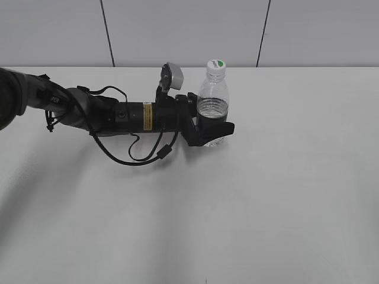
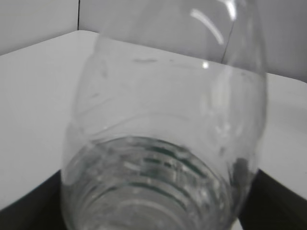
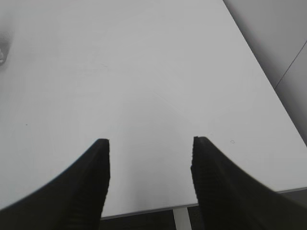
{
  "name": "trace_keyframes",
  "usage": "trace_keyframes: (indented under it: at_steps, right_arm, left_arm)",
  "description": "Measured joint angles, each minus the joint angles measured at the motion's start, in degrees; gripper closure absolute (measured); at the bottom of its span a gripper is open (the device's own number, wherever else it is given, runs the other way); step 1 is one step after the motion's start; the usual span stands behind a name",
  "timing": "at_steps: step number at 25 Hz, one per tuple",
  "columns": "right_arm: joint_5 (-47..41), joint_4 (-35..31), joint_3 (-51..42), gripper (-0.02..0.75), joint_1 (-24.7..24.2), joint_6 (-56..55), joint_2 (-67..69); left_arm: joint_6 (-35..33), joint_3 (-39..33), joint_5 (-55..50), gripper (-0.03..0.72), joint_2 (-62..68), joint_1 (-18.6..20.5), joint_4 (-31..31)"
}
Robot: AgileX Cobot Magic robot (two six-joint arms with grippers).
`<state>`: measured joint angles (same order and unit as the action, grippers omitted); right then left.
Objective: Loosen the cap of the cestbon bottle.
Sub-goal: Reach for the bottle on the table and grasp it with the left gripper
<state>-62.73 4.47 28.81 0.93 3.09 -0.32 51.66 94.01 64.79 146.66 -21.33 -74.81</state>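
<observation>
The cestbon bottle (image 1: 213, 100) stands upright on the white table (image 1: 249, 195), clear with water low inside. Its white cap (image 1: 217, 68) with a green mark is on top. My left gripper (image 1: 212, 127) reaches in from the left and is closing on the bottle's lower body, hiding the label. In the left wrist view the bottle (image 2: 168, 143) fills the frame between the dark jaws. My right gripper (image 3: 149, 143) is open and empty above bare table; it does not show in the exterior view.
The left arm (image 1: 112, 112) lies low across the table with a looping black cable (image 1: 142, 157). The table's far edge meets a grey panelled wall (image 1: 177, 29). The right wrist view shows the table's edge (image 3: 182, 208) just below the jaws.
</observation>
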Motion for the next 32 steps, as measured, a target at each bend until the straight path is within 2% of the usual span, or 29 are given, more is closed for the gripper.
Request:
trace_keyframes:
  at_steps: [7, 17, 24, 32]
  right_arm:
    - [0.0, 0.0, 0.0, 0.312, 0.0, 0.0, 0.0]
    - [0.0, 0.0, 0.0, 0.312, 0.0, 0.0, 0.0]
    - [0.0, 0.0, 0.0, 0.312, 0.0, 0.0, 0.0]
    - [0.0, 0.0, 0.0, 0.312, 0.0, 0.0, 0.0]
  left_arm:
    - [0.0, 0.38, -0.98, 0.228, 0.37, -0.06, 0.48]
    - [-0.05, 0.38, -0.56, 0.242, 0.43, -0.06, 0.25]
    - [-0.05, 0.38, -0.44, 0.297, 0.43, -0.06, 0.3]
    - [-0.05, 0.38, -0.24, 0.304, 0.43, -0.06, -0.06]
